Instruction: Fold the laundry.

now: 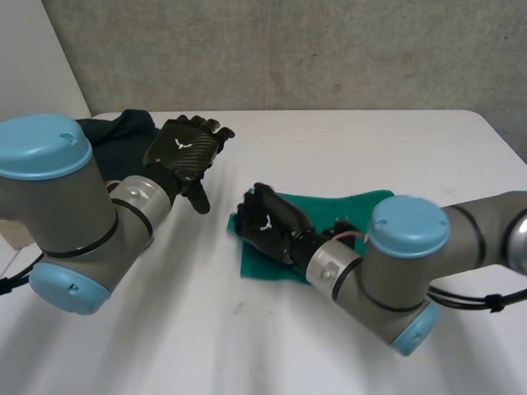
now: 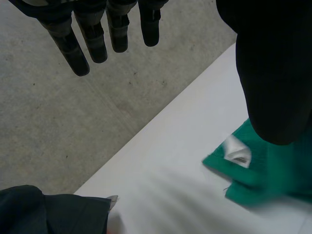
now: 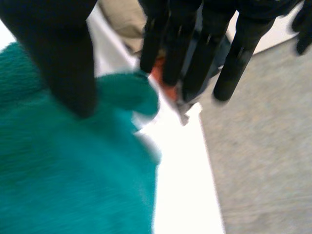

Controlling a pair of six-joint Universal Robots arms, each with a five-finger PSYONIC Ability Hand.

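Observation:
A green cloth lies flat on the white table, right of the middle. My right hand sits low over the cloth's left edge. In the right wrist view its thumb rests on the green cloth and its fingers hang straight, apart from the thumb, with a raised bump of the cloth's edge between them. My left hand hovers above the table to the left, open, its fingers straight and empty. Past its thumb lies the green cloth with a white label.
A dark garment is bunched at the table's back left corner, behind the left hand; in the left wrist view the dark garment lies by the table's edge. A grey floor lies beyond the table's far edge.

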